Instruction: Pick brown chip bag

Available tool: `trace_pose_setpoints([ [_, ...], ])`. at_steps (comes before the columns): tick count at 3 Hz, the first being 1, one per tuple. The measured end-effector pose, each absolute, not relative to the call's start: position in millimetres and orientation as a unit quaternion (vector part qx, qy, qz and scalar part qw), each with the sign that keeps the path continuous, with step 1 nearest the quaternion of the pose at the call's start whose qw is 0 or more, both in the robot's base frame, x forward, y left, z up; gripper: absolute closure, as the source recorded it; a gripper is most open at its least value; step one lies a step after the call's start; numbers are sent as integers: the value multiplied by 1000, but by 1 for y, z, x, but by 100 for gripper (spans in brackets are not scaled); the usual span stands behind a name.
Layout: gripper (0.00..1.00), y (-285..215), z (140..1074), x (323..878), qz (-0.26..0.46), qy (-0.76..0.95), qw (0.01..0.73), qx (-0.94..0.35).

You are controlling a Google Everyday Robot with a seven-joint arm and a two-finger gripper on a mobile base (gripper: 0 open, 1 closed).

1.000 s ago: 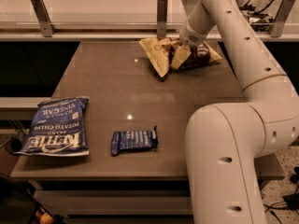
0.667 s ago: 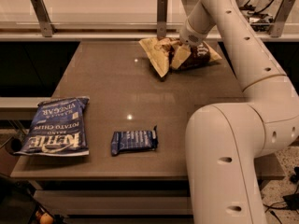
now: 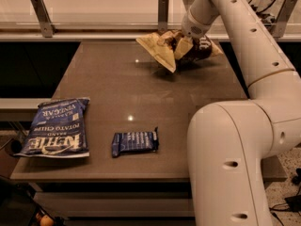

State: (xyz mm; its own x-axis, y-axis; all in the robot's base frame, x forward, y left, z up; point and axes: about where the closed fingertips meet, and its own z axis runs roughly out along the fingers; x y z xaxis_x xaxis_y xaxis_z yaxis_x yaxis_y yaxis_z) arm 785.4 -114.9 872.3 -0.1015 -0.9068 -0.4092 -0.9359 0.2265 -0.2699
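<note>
My gripper [image 3: 184,42] is at the far right part of the table [image 3: 117,88], close to the back edge, and it is pushed into the brown chip bag [image 3: 159,54]. The bag is crumpled around it, with a tan corner pointing to the left and front and the darker part to the right. My gripper is closed on the bag and is lifting it. The inside of the bag cannot be seen.

The blue Kettle bag [image 3: 56,131] lies flat at the front left, and its left side goes a little over the table edge. Just beside it, on the right, lies the small dark blue packet [image 3: 134,141], near the front edge. The contents of these two do not show either.

The middle of the table is bare between the brown bag and the two blue things. Behind the back edge stands a glass wall with metal posts [image 3: 163,11]. My big white arm [image 3: 244,140] covers the front right corner of the table.
</note>
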Motion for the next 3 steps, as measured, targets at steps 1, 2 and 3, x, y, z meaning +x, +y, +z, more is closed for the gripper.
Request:
trace_pose_setpoints([
  [1,100,-116,912,780,-1,734,265,-625],
  [2,100,-116,945,774,-27,727,280,-627],
  [3,100,-116,976,769,-51,719,296,-627],
])
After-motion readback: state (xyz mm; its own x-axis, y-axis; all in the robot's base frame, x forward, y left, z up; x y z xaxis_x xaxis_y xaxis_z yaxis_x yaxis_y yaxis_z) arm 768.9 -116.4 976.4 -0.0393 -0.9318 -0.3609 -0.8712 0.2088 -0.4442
